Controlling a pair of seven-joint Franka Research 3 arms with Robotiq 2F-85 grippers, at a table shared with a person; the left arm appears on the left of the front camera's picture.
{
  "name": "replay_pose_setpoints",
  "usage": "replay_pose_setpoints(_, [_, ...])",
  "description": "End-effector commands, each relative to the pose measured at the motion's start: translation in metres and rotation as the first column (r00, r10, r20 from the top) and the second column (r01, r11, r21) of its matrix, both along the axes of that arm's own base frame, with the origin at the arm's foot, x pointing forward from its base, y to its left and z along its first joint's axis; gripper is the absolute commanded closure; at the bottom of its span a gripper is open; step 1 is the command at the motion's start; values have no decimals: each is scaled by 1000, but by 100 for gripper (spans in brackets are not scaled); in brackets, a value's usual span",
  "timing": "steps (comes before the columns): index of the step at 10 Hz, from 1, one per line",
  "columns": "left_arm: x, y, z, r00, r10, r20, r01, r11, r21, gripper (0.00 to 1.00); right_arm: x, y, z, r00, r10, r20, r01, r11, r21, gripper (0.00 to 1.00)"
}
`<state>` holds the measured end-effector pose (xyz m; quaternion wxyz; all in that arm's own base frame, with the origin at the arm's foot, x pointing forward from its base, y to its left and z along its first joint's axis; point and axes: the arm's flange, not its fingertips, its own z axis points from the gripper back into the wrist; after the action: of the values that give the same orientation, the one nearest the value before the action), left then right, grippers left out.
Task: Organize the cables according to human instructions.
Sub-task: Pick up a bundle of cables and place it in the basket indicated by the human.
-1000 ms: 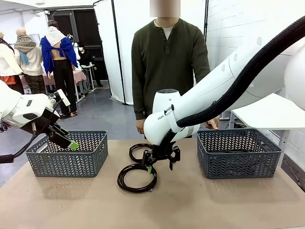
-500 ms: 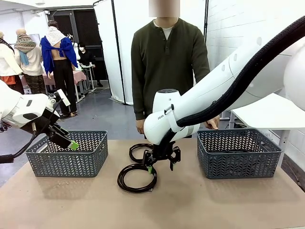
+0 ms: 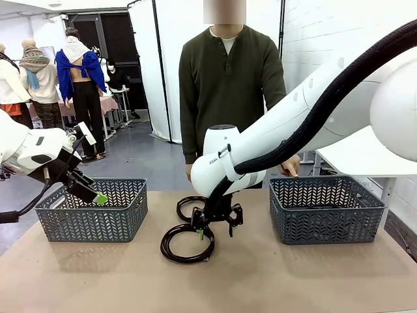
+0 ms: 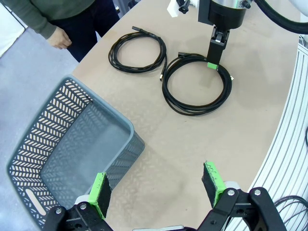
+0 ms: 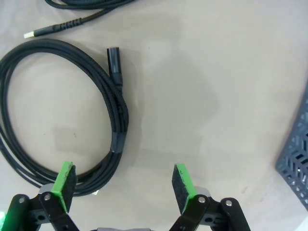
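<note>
Hovering beside left basket point(image 4: 33, 139), our left tool point(image 4: 155, 188) gapes, empty. Two cables point(image 4: 166, 91) lie on table point(image 4: 192, 144) between baskets, unsorted. Our right tool point(image 3: 215, 227) hangs spread over nearer coil point(image 5: 120, 115), gripping nothing. We judge both pickups not yet done.

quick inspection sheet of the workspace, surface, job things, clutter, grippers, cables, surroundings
surface: tan table, nothing spilled
job's things: two coiled black cables mid-table, near coil beside far coil; grey left basket and right basket; person at far side
clutter: nothing seen
grippers: left gripper open, hovering by left basket's corner; right gripper open, low over near coil's edge
cables: black hose along right arm
surroundings: white screen behind person
</note>
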<state>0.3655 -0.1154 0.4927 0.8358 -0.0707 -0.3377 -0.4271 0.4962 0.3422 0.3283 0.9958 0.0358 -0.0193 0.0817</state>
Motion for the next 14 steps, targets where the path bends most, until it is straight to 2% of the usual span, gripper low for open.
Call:
replay_pose_setpoints(1, [2,1,-1,1000,-1,0,1,1000,-15,0,10,10,-5,999,-35,8,36,998,-56,0])
replay_pose_setpoints(5, [2,1,-1,1000,-1,0,1,1000,-15,0,19,11,-17,999,-52,13,53,995,-81,0])
replay_pose_setpoints(12, [2,1,-1,1000,-1,0,1,1000,-15,0,34,7,-33,997,-71,-22,68,992,-102,0])
replay_pose_setpoints(14, [2,1,-1,1000,-1,0,1,1000,-15,0,38,7,-35,997,-79,-20,77,992,-101,23])
